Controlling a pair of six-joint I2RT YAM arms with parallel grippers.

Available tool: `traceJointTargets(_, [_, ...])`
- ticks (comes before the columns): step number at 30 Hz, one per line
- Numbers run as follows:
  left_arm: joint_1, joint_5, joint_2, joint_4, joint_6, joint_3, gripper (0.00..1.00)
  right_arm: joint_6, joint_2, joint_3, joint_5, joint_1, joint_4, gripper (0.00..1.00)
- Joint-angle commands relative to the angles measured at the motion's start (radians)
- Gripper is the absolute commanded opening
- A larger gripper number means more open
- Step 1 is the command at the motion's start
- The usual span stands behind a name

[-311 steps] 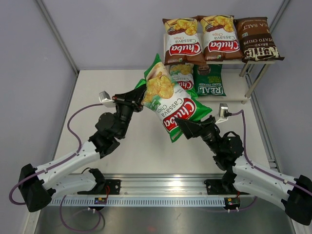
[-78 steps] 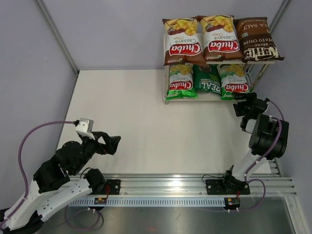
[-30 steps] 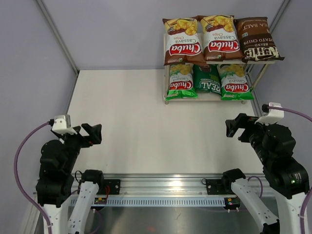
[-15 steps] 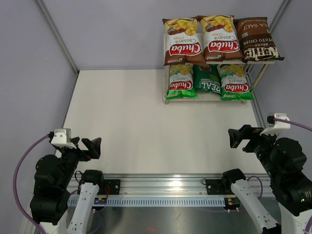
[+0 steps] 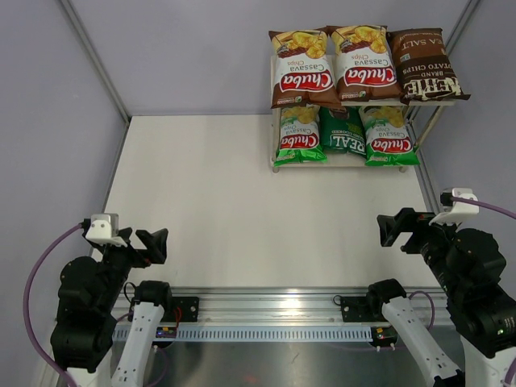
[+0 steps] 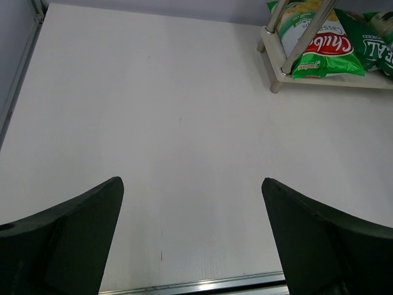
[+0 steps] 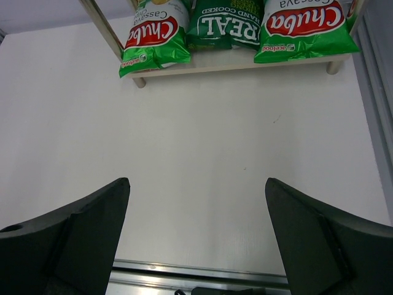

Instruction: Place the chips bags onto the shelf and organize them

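Six chips bags (image 5: 361,64) lie on the shelf (image 5: 345,160), upper right; left gripper (image 5: 155,244) and right gripper (image 5: 395,228) gape empty at the bottom corners.
Risk: the light-green bags (image 7: 153,37) overhang the shelf's lower front edge, so a nudge could slide one off. Earlier the left gripper carried one mid-frame; it now lies at the lower tier's right end.
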Motion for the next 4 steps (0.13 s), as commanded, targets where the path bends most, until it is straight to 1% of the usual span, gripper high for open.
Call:
traceJointTargets(1, [0.003, 0.006, -0.007, 0.023, 0.024, 0.019, 0.99, -0.020, 0.013, -0.004, 0.001, 0.005, 0.016, 1.00])
traceJointTargets(4, [0.003, 0.003, -0.007, 0.026, 0.024, 0.021, 0.99, -0.022, 0.014, -0.010, 0.002, 0.005, 0.019, 1.00])
